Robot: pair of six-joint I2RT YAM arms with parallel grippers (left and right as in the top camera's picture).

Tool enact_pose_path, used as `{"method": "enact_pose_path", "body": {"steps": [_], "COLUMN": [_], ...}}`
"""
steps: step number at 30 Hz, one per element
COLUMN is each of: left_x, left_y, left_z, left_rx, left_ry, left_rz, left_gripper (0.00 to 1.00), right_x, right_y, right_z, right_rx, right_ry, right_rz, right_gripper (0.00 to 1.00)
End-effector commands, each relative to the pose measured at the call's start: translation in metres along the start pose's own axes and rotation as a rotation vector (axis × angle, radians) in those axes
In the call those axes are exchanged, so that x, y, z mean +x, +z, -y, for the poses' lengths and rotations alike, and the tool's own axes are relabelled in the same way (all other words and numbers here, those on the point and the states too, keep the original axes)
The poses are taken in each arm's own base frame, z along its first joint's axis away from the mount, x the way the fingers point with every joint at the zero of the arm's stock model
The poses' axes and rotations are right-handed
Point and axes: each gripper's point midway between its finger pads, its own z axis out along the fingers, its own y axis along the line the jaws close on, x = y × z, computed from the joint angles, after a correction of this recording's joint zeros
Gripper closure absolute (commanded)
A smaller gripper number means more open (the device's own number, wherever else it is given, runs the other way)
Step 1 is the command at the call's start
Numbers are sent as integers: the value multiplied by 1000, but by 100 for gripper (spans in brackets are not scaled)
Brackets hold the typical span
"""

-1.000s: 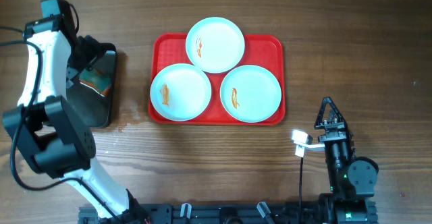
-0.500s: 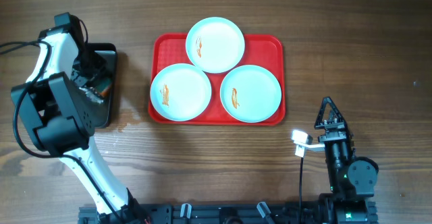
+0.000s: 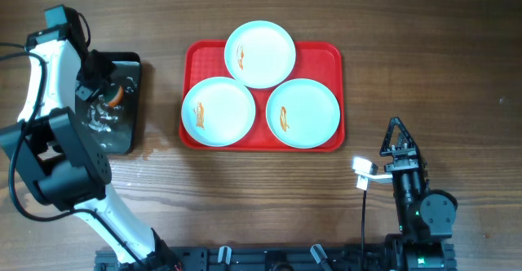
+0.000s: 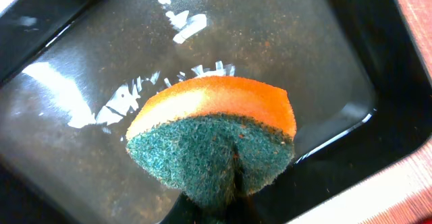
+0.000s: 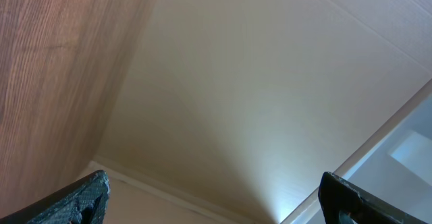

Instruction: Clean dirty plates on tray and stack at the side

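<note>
Wood-grain brown table (image 3: 424, 34), filling the whole overhead view. On it, around the middle, a big red tray (image 3: 333, 59) with rounded corners and a raised rim, long side running left to right. Well to its left and apart from it, a smaller glossy black tray (image 3: 129, 136), wet and shiny inside.

Inside the red tray, three round pale plates in a triangle:
- one at the far side (image 3: 259, 55), hanging out over the far rim
- two nearer ones, left (image 3: 218, 112) and right (image 3: 303, 113), close against each other and against the far one

On each plate, a small orange smear (image 3: 241, 57).

Over the black tray, left claw (image 4: 226, 193) pressed together on a sponge (image 4: 212, 140). Orange on top, green scrubbing face toward the wrist camera, creased where pinched. Touching the tray floor or held just above it: cannot tell.

At the near right of the table, well apart from the red tray, right claw (image 3: 397, 136) spread wide with nothing between its fingers. Tips aimed level at a pale wall in the wrist view.
</note>
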Motion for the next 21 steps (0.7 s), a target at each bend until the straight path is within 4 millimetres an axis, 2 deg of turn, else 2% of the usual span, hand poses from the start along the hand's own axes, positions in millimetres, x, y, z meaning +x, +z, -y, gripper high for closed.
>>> {"method": "enact_pose_path", "body": {"steps": [1, 6, 8, 10, 15, 16, 18, 20, 21], "left_x": [-1, 16, 17, 9, -11, -13, -4, 18, 23], "left_y": [-3, 25, 27, 14, -51, -56, -38, 3, 10], "left_z": [-9, -23, -23, -21, -5, -7, -11, -22, -25], "left_rx": [-39, -90, -85, -65, 80, 75, 51, 9, 1], "left_ry": [-2, 4, 4, 1, -19, -3, 32, 40, 40], "left_rz": [10, -16, -13, 18, 151, 168, 134, 69, 57], "left_gripper": [96, 96, 96, 96, 96, 96, 96, 96, 96], "right_x": [4, 4, 4, 4, 4, 4, 4, 4, 4], "right_y": [0, 0, 0, 0, 0, 0, 0, 0, 0], "right_z": [0, 0, 0, 0, 0, 0, 0, 0, 0], "right_rx": [-1, -1, -1, -1, -1, -1, -1, -1, -1], "right_ry": [-42, -42, -42, -42, -42, -42, -42, -42, -42], "right_rz": [-21, -21, -21, -21, -21, -21, -21, -21, -21], "right_gripper": [0, 0, 0, 0, 0, 0, 0, 0, 0]}}
